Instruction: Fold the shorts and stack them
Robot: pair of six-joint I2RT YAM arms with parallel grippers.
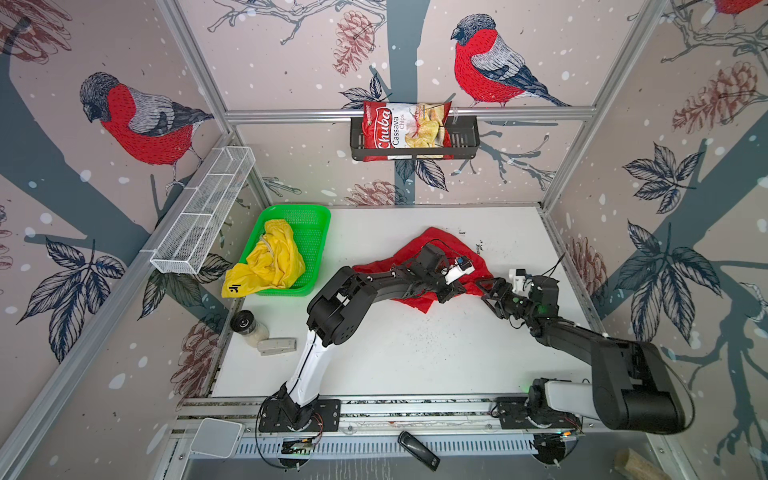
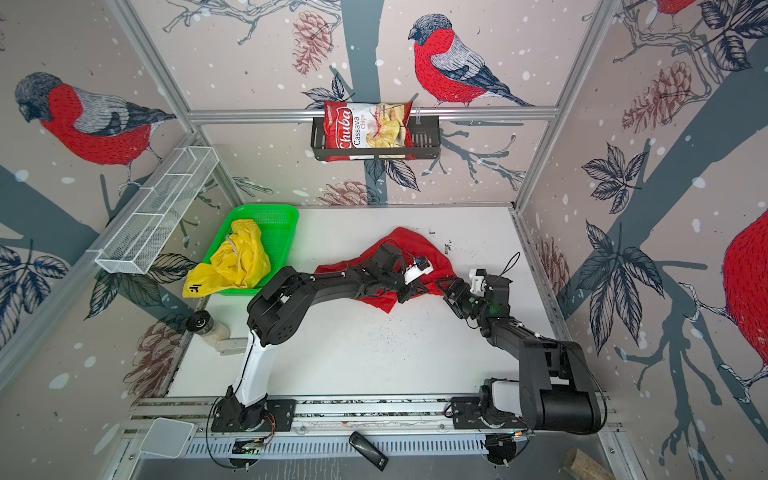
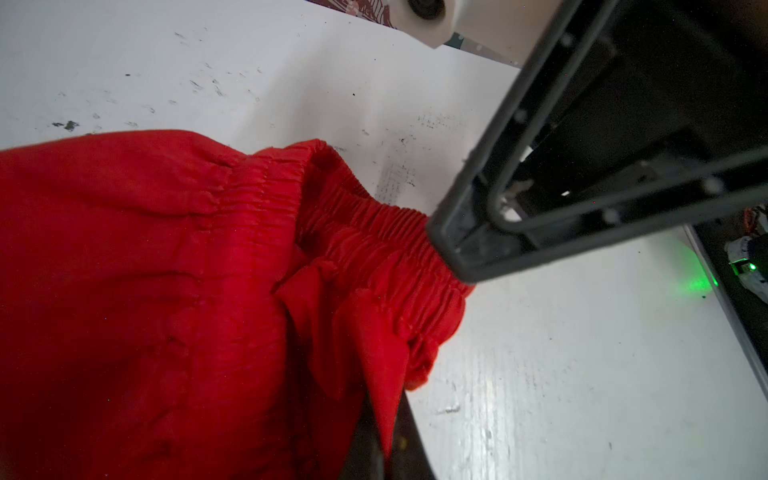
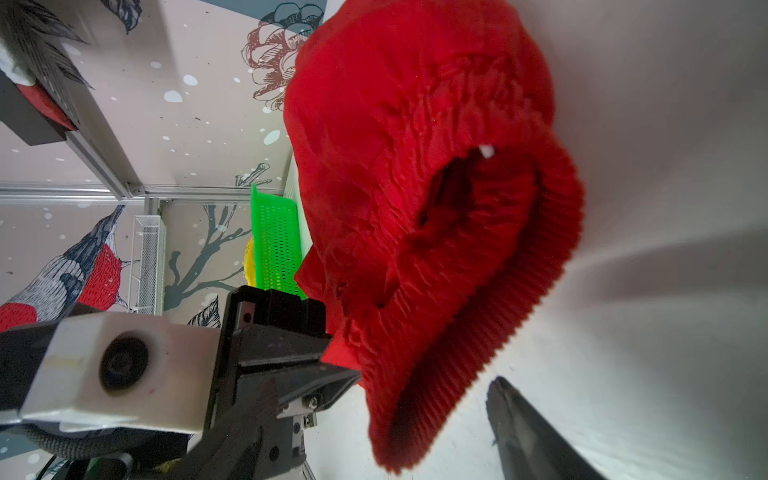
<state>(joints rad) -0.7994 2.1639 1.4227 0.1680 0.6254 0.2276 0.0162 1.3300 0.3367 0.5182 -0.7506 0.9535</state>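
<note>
Bird-patterned walls (image 1: 137,124) enclose a white table (image 1: 415,353). On it, right of centre toward the far side, the red shorts (image 1: 440,243) lie crumpled, partly hidden under the left arm (image 1: 374,286). At far left a green basket (image 1: 313,232) holds the yellow shorts (image 1: 274,259), bunched up, with one leg spilling over its near-left rim and a black mark showing. Reaching across the middle, the left gripper (image 4: 340,357) is pressed together, pinching red cloth near the waistband (image 3: 374,232). Just right of the red shorts, the right gripper (image 1: 485,289) stands spread, one finger (image 3: 457,245) at the waistband's end.
</note>
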